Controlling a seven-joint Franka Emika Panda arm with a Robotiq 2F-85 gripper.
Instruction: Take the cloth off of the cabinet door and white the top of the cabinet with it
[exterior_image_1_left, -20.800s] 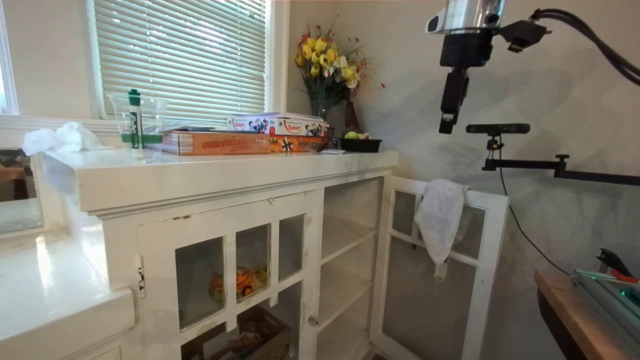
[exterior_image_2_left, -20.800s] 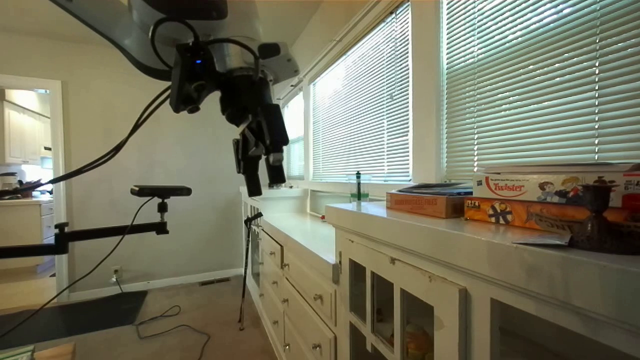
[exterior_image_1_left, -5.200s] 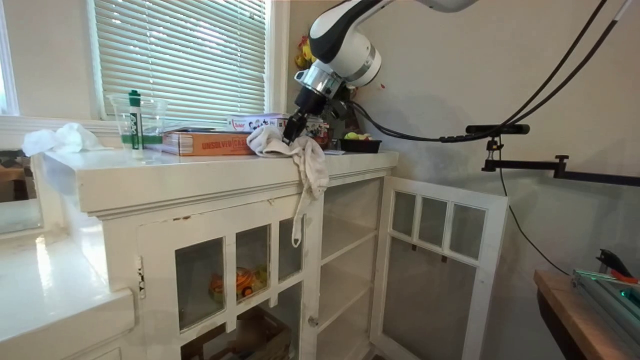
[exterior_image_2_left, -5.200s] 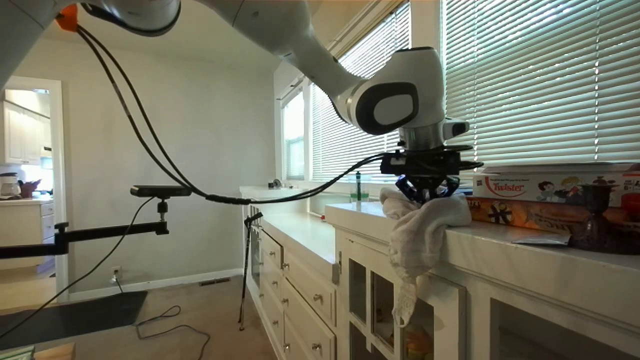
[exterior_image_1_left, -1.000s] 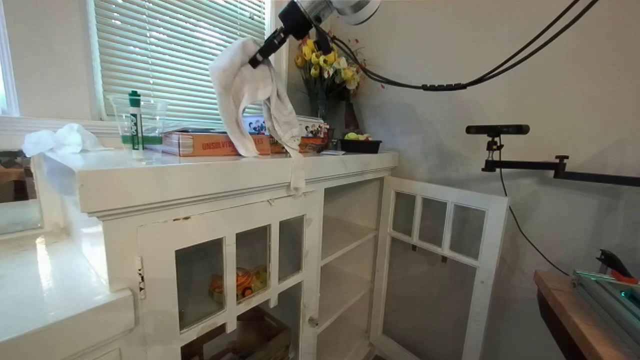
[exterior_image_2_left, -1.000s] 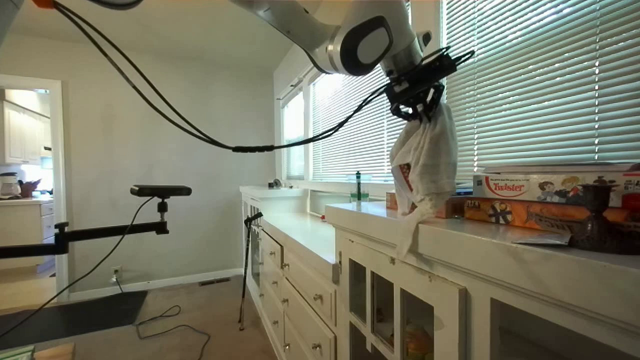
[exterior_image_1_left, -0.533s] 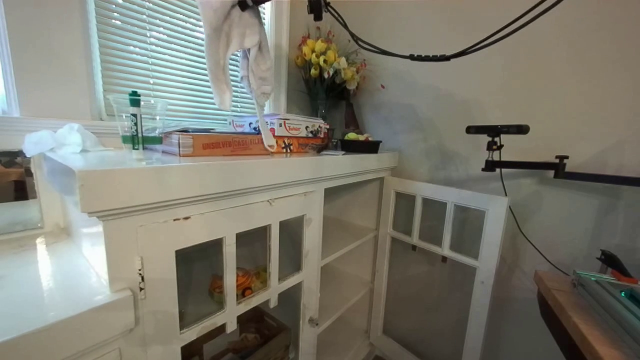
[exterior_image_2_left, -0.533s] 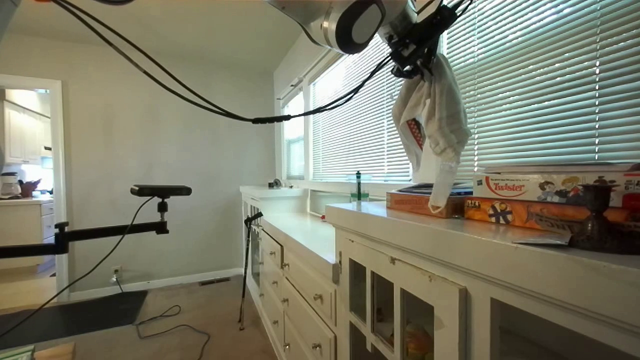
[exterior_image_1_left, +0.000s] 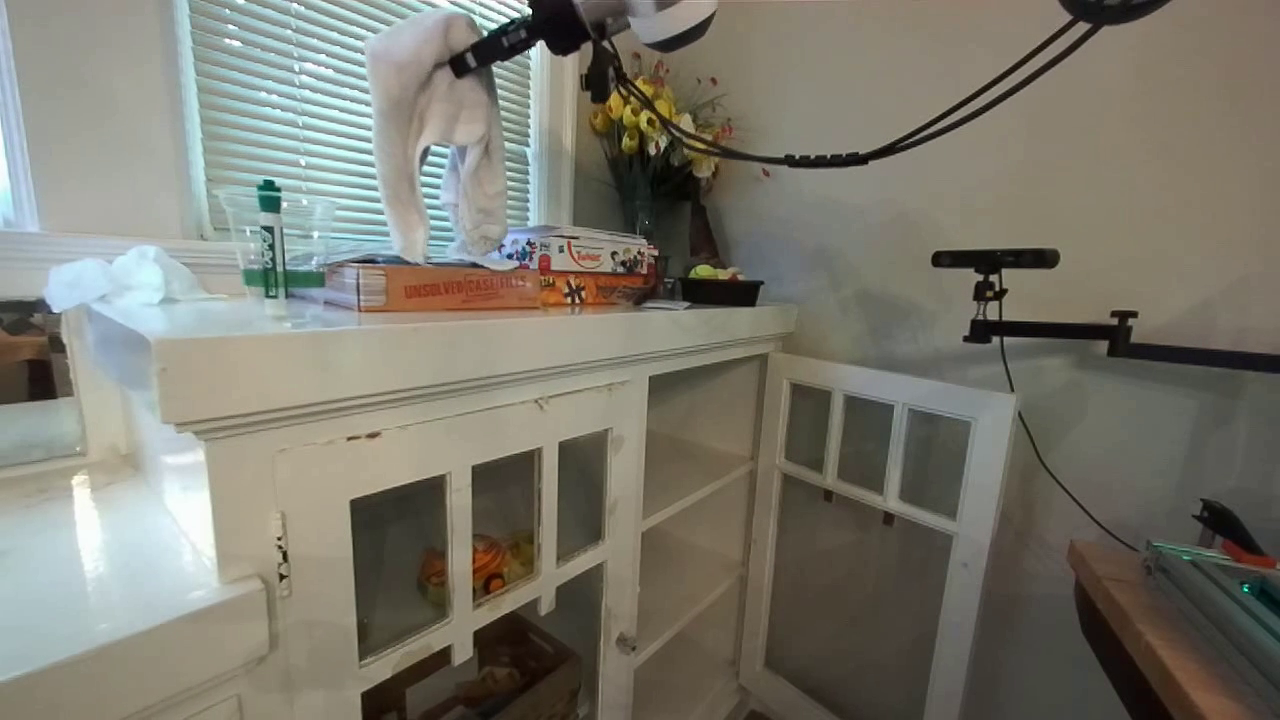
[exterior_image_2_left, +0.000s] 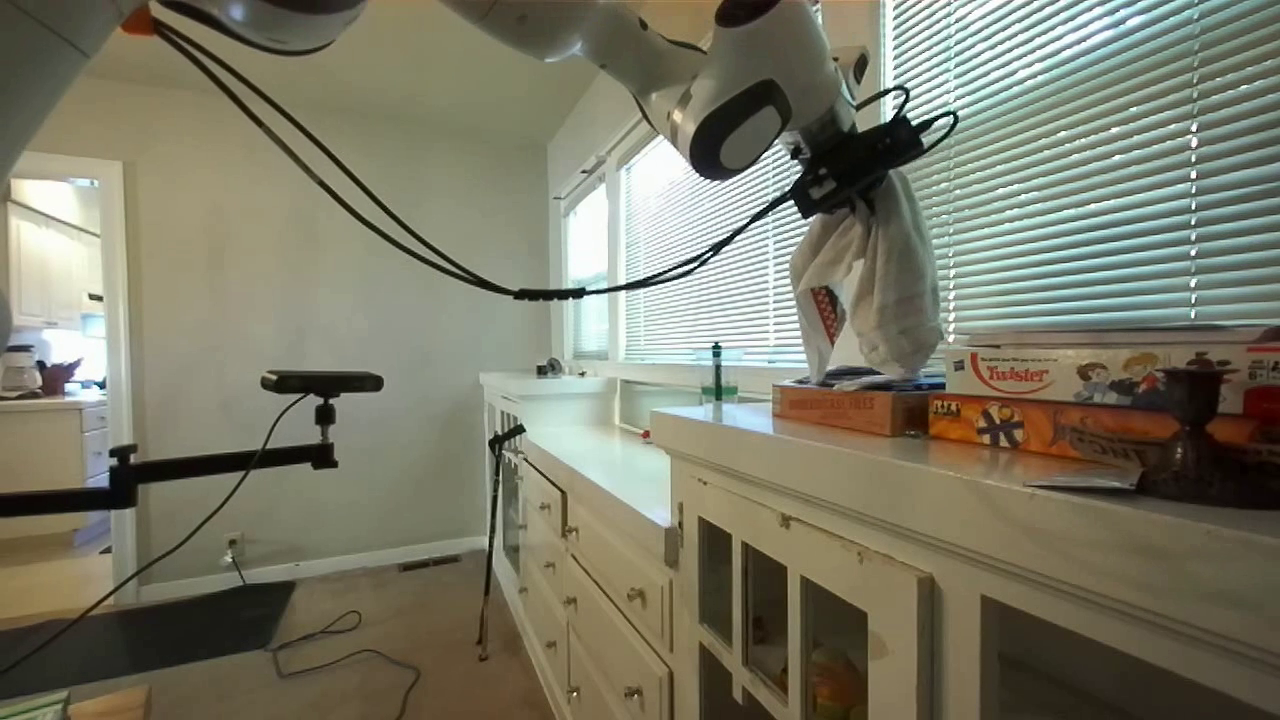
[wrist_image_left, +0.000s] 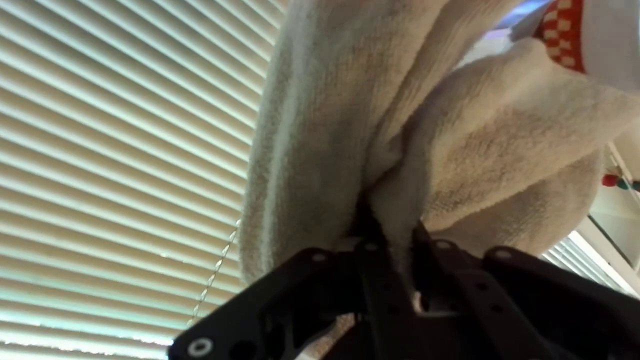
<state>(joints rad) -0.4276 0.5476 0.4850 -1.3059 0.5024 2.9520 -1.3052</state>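
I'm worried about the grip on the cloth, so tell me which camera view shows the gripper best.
The wrist view: the gripper shows there close up, though dark, with a fold of the cloth pinched in it. Both exterior views show it smaller, with the cloth hanging below; neither shows the pinch clearly.

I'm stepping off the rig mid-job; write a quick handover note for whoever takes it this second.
Gripper: shut on the cloth, up above the cabinet top.
Cloth: hanging in folds, lower end over the Unsolved Case Files box; contact unclear.
Done: cloth off the open cabinet door.
Left: probably letting go of the cloth over the boxes on the cabinet top.
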